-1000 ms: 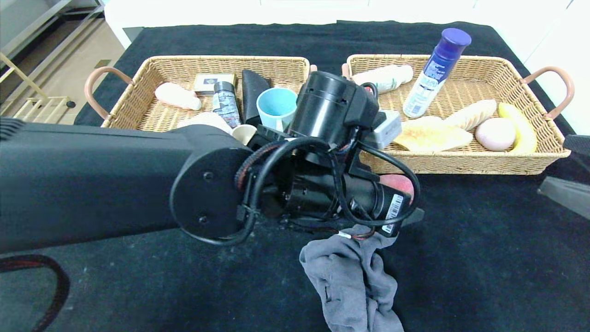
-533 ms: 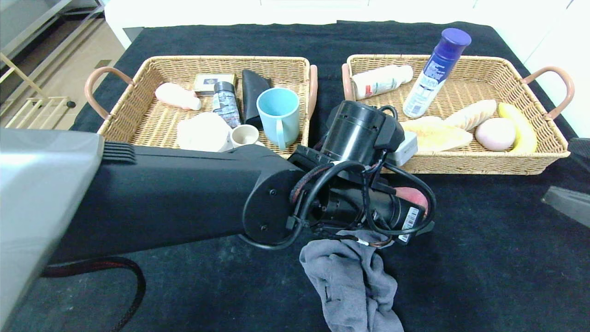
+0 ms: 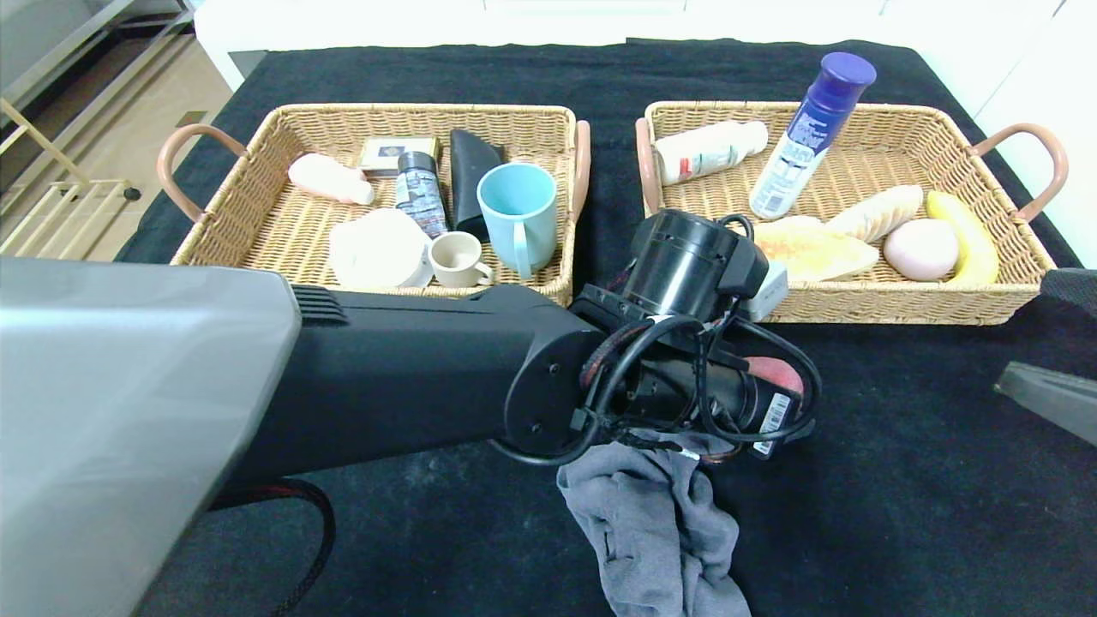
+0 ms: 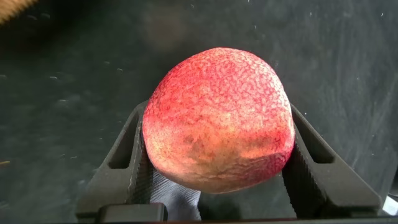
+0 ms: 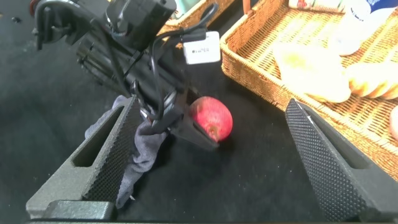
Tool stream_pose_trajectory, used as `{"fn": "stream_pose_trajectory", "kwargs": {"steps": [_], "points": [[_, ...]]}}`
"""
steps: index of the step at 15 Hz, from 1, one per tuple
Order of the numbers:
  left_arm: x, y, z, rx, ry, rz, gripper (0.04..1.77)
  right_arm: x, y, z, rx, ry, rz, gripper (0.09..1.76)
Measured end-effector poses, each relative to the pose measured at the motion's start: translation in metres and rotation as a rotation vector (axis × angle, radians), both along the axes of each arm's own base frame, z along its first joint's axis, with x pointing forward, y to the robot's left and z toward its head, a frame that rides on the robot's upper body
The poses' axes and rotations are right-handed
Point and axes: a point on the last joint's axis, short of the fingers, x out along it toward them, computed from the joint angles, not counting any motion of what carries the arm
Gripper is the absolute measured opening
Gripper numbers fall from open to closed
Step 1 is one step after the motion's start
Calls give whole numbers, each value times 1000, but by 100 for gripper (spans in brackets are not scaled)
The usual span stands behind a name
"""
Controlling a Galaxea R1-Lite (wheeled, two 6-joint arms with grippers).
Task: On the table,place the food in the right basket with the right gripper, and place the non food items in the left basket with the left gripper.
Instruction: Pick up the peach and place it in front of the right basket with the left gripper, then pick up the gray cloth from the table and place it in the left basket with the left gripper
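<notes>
The peach [image 4: 219, 119] sits on the black table [image 3: 900, 480], just in front of the right basket [image 3: 857, 304], clamped between the two fingers of the left pincer [image 4: 217, 165], which presses on both its sides. A grey cloth [image 3: 656, 531] lies crumpled against the near side of that pincer. The right pincer [image 5: 217, 155] hovers near the table's right edge, its fingers spread wide around nothing. The right basket holds a banana [image 3: 964, 236], a pale pink ball [image 3: 920, 249] and two bottles; the left basket [image 3: 257, 206] holds a blue mug [image 3: 517, 206].
</notes>
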Motion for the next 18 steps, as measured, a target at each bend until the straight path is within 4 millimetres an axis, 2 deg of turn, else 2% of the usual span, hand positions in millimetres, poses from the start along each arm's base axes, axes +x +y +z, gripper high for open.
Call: {"fn": "stream_pose_trajectory", "kwargs": {"steps": [5, 10, 13, 18], "points": [[0, -1, -3, 6, 7, 0, 141, 3, 1, -2, -5, 12, 1, 171], [-1, 1, -2, 15, 5, 10, 155, 2, 2, -1, -3, 9, 9, 171], [-4, 5, 6, 7, -15, 24, 161, -2, 1, 1, 5, -7, 18, 171], [-18, 27, 24, -5, -33, 32, 166, -5, 0, 2, 9, -16, 19, 171]]}}
